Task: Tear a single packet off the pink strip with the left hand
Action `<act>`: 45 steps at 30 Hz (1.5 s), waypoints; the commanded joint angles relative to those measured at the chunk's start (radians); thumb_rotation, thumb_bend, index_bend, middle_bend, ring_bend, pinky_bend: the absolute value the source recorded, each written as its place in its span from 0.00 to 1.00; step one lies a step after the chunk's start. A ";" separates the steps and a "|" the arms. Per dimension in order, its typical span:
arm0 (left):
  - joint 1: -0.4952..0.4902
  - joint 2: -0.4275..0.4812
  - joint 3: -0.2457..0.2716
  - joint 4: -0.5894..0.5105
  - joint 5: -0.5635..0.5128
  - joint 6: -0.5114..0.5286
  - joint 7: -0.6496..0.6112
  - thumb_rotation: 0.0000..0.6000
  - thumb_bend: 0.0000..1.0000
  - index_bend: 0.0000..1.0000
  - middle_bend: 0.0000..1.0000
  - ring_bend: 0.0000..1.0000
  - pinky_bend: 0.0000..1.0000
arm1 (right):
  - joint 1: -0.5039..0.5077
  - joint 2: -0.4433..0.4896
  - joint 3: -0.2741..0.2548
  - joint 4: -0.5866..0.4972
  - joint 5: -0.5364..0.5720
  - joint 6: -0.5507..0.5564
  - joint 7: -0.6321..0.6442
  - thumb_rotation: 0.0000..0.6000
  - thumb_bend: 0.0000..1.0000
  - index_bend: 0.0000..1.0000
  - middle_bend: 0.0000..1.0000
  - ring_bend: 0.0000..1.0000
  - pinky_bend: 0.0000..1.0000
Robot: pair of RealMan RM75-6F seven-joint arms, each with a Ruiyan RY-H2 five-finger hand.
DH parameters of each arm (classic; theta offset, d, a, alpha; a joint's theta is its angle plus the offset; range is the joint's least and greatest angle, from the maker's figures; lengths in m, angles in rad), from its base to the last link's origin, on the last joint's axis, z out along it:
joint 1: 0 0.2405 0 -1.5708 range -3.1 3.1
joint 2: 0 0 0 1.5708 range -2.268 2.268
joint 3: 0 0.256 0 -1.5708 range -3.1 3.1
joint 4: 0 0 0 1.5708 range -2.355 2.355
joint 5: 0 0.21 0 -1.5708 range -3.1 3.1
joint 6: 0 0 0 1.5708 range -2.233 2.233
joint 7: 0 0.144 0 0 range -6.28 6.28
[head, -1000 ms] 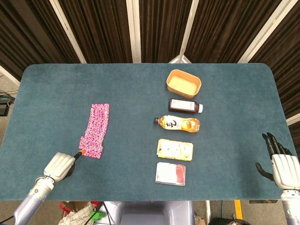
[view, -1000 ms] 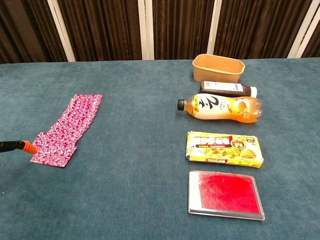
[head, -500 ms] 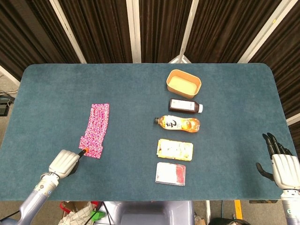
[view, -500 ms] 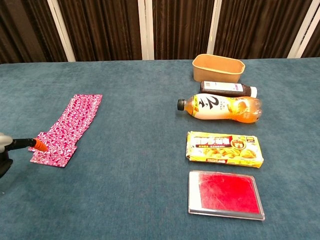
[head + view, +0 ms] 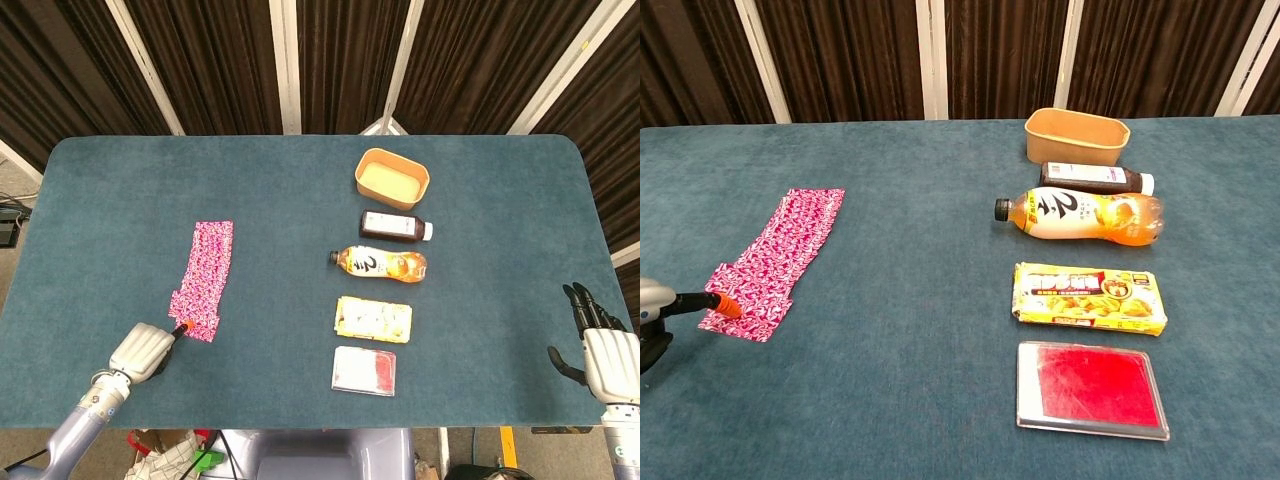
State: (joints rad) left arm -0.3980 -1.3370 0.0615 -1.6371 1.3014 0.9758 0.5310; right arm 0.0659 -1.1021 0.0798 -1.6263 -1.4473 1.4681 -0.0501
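The pink strip of packets (image 5: 204, 275) lies flat on the left half of the blue table (image 5: 280, 200), running away from me; the chest view also shows the pink strip (image 5: 780, 255). My left hand (image 5: 142, 350) sits just off the strip's near end. One orange fingertip (image 5: 729, 306) reaches out and touches the nearest packet at its left corner. Nothing is pinched, and a dark thumb shows below at the chest view's left edge. My right hand (image 5: 603, 352) hovers above the table's near right edge with fingers spread, holding nothing.
Down the right of centre runs a row: tan bowl (image 5: 392, 178), dark bottle (image 5: 395, 227), orange drink bottle (image 5: 380, 264), yellow snack pack (image 5: 373, 319), red-lidded clear box (image 5: 364, 370). Curtains hang behind the table.
My left hand has crept forward and right, bringing its orange fingertip from beside the strip onto the nearest packet. The right hand has stayed put.
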 commanded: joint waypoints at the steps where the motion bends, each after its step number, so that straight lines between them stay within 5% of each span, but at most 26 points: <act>1: -0.004 0.000 0.008 -0.006 -0.019 -0.007 0.023 1.00 0.99 0.17 0.88 0.77 0.76 | -0.001 0.002 -0.001 -0.002 -0.003 0.003 0.002 1.00 0.31 0.00 0.09 0.23 0.35; 27: 0.034 0.111 0.135 -0.165 -0.056 0.008 0.124 1.00 0.99 0.17 0.88 0.77 0.76 | -0.005 0.010 -0.001 -0.006 -0.009 0.008 0.021 1.00 0.31 0.00 0.09 0.23 0.35; 37: 0.066 0.172 0.185 -0.233 0.071 0.077 0.101 1.00 0.99 0.17 0.88 0.77 0.76 | -0.005 0.010 -0.003 -0.008 -0.014 0.009 0.020 1.00 0.31 0.00 0.09 0.23 0.35; 45: 0.068 0.161 0.133 -0.202 0.141 0.145 0.037 1.00 0.98 0.15 0.88 0.77 0.76 | -0.003 0.009 -0.004 -0.008 -0.013 0.003 0.019 1.00 0.31 0.00 0.09 0.23 0.35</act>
State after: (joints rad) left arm -0.3311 -1.1683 0.2101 -1.8513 1.4287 1.1042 0.5795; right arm 0.0634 -1.0933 0.0756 -1.6344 -1.4605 1.4709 -0.0312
